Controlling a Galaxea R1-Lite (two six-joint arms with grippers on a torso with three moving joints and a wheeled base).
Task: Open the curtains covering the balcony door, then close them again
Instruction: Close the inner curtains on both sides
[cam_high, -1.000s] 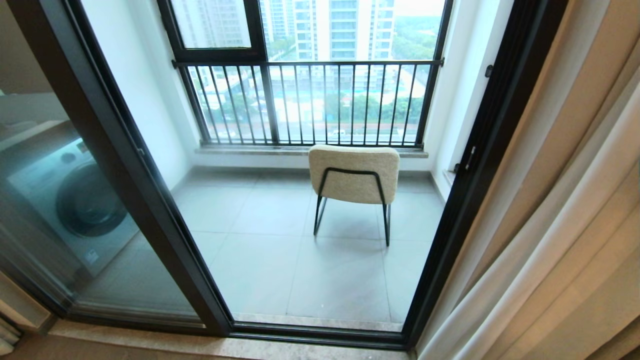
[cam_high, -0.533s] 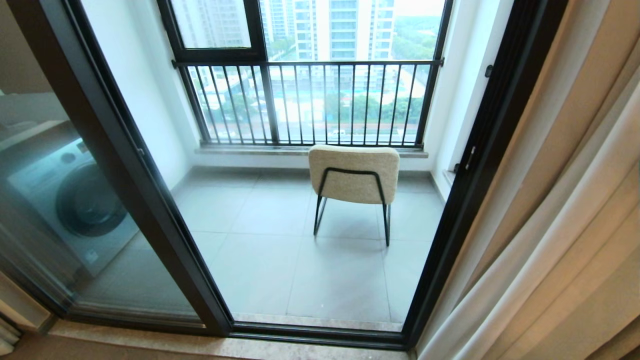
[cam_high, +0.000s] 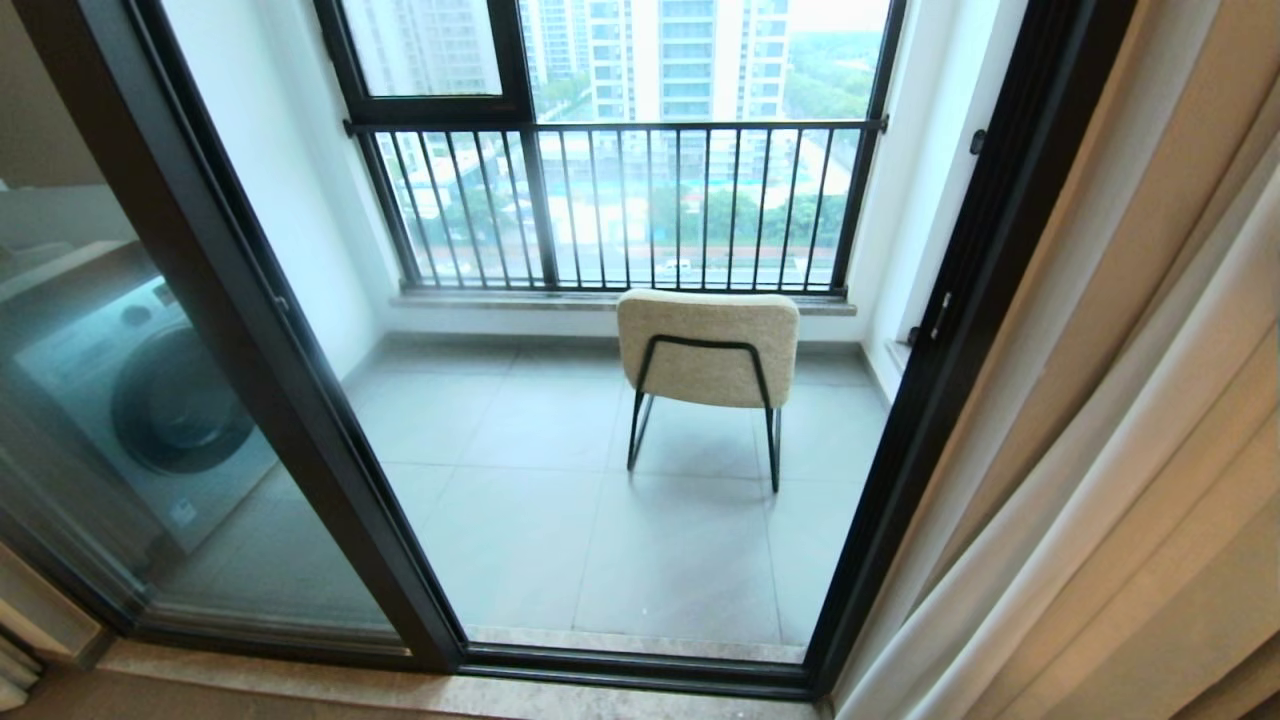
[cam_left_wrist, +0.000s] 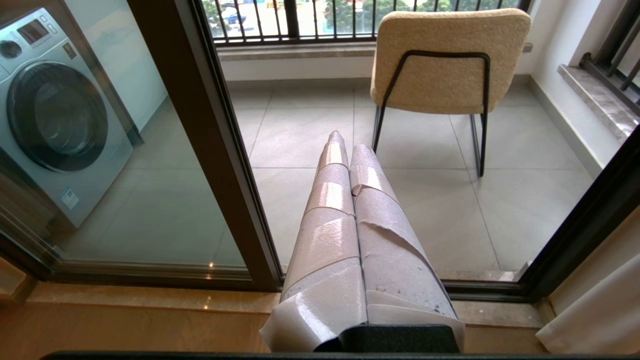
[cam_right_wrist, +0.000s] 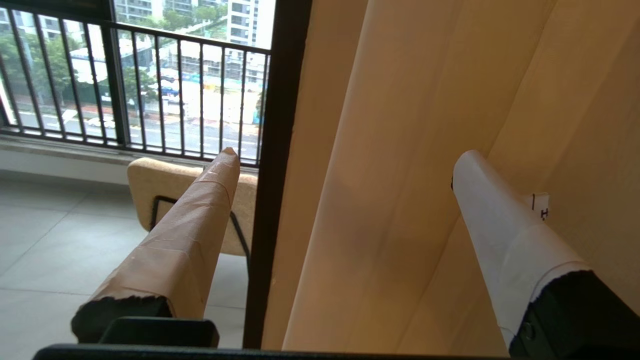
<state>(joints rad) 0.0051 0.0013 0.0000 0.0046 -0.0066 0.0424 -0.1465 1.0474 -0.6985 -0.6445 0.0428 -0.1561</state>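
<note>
Curtains (cam_high: 1120, 400) hang gathered at the right of the balcony door (cam_high: 930, 400); glass and the chair (cam_high: 708, 350) beyond it are uncovered in the head view. Judged stage: opened, closing not yet begun.

Right hand (cam_right_wrist: 345, 165) is released, fingers spread wide, holding nothing. The door's frame post and the near beige fold sit between its fingertips; the fabric looks just beyond them, though contact is hard to judge from this angle.

Left hand (cam_left_wrist: 345, 145) is clenched on nothing, parked facing the door track.

Risks: closing on the metal post with the fabric, which would block the pull; or pinching only one fold, probably letting it slip and leaving the sheer layer behind.
</note>
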